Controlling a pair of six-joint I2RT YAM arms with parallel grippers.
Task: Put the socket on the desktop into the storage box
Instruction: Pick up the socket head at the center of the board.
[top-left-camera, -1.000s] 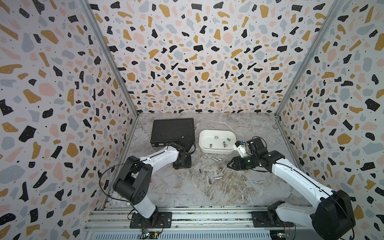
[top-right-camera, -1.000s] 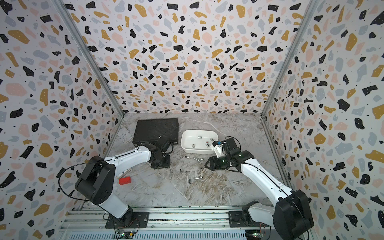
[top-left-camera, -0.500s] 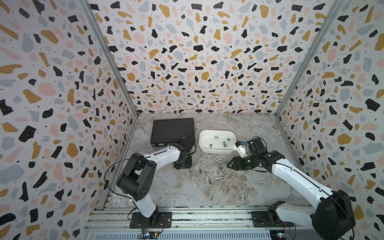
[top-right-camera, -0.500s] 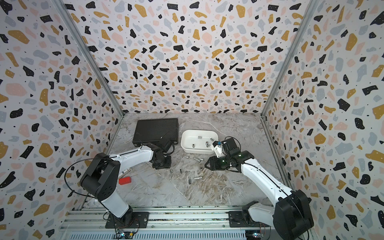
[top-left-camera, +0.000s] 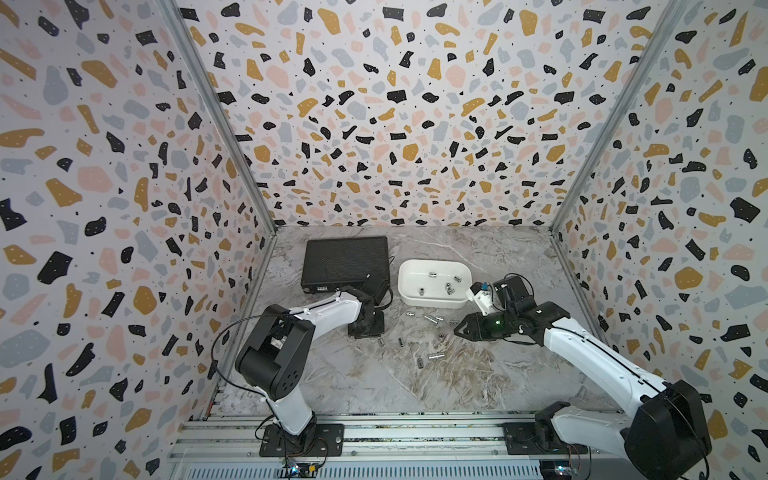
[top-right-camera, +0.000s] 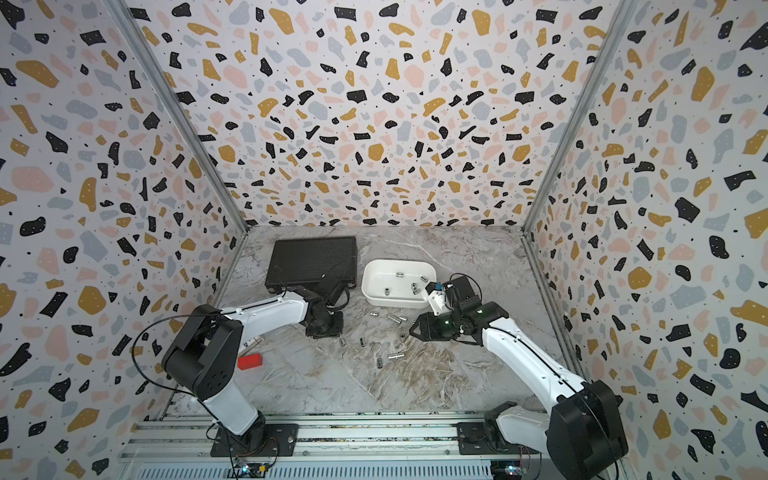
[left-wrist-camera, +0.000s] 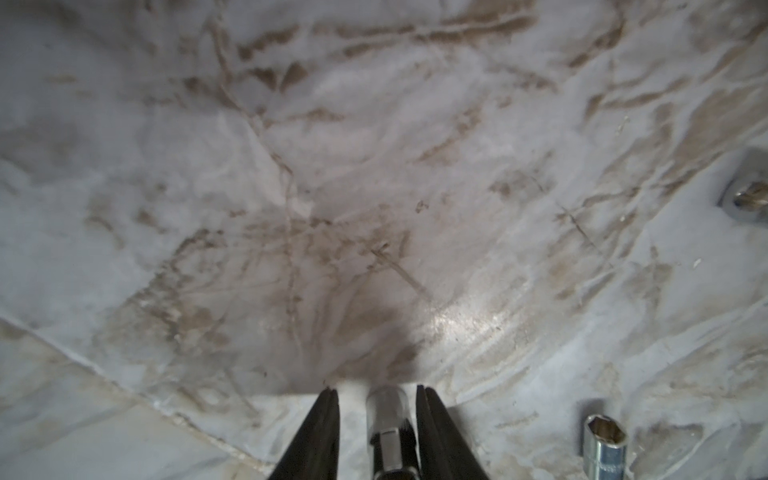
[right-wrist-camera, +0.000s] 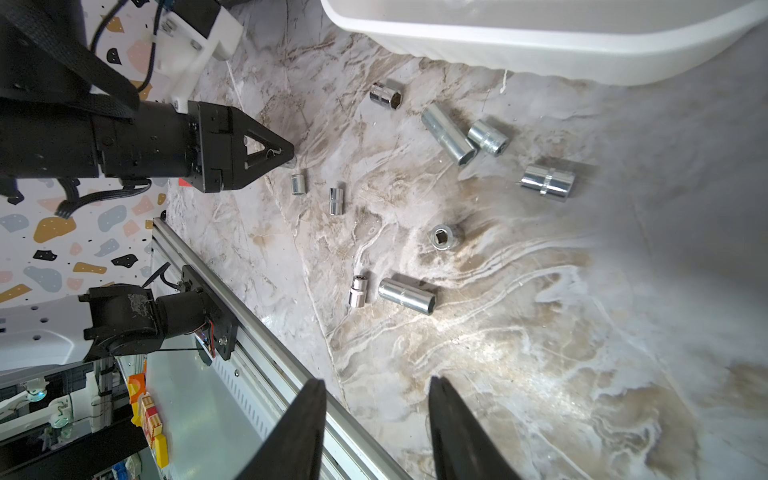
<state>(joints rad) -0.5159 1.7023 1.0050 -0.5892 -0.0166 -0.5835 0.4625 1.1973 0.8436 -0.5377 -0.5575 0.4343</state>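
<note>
Several chrome sockets lie loose on the marble desktop (top-left-camera: 374, 382) between the arms, among them a long one (right-wrist-camera: 448, 134) and an upright one (right-wrist-camera: 444, 237). My left gripper (left-wrist-camera: 376, 390) is down at the desktop and open around one lying socket (left-wrist-camera: 388, 409). That socket sits close to one finger, with a gap to the other. In both top views the gripper's black body (top-left-camera: 365, 328) (top-right-camera: 324, 328) hides this socket. My right gripper (right-wrist-camera: 377, 382) hovers open and empty beside the white storage box (top-left-camera: 432, 302) (top-right-camera: 395, 302), which holds several sockets (top-left-camera: 449, 286).
A black ribbed case (top-left-camera: 345, 262) lies behind the left arm, next to the box. A red block (top-right-camera: 250, 361) sits near the left arm's base. The metal rail (top-left-camera: 374, 432) runs along the front edge, and patterned walls close in three sides.
The left gripper's jaws have narrowed around the socket, and the left arm's shoulder has shifted slightly right. The right arm has not moved.
</note>
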